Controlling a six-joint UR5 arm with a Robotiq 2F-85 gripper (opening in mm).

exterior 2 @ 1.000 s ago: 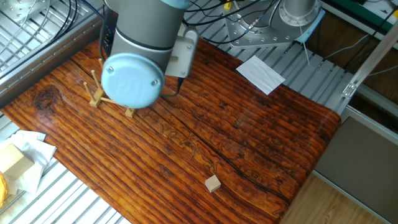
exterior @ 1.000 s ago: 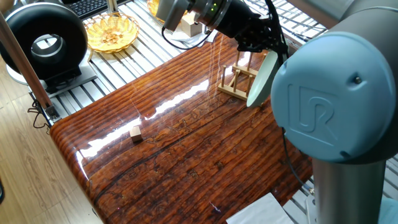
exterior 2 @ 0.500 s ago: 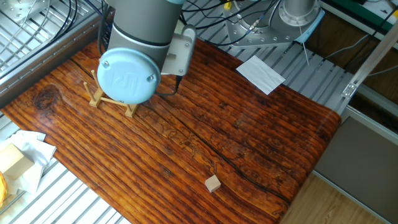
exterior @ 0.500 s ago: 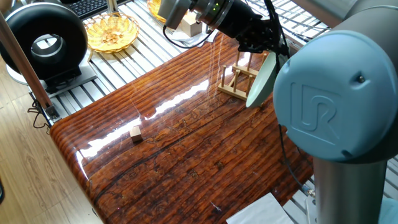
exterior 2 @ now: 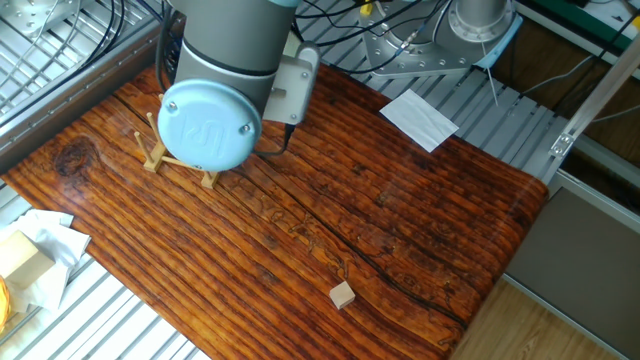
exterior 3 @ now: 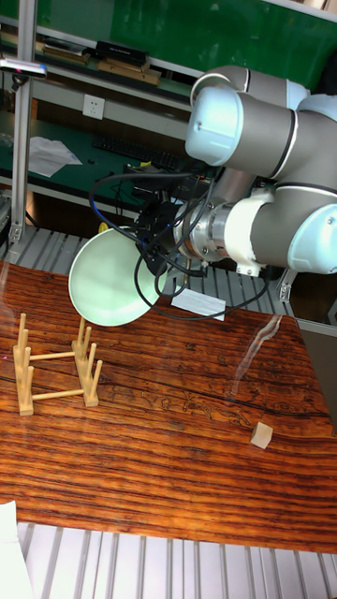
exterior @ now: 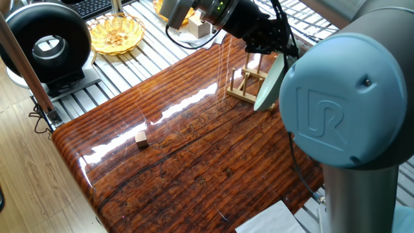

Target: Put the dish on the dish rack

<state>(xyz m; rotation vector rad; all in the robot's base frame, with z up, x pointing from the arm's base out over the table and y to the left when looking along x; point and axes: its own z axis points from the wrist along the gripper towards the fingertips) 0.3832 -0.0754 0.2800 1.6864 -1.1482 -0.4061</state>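
Note:
The dish is a pale mint-green plate held up in the air, tilted nearly on edge. My gripper is shut on its right rim. In one fixed view the dish shows edge-on, just right of the dish rack, with the gripper at its upper edge. The light-wood dish rack stands on the table at the left, below and slightly left of the dish, and the two are apart. In the other fixed view the arm hides the dish and most of the dish rack.
A small wooden cube lies on the table, away from the rack. A yellow wicker basket and a black round device sit beyond the table's edge. A white paper lies on the metal frame.
The arm has shifted slightly and carried the dish a little closer to the rack. The grip on the dish is unchanged.

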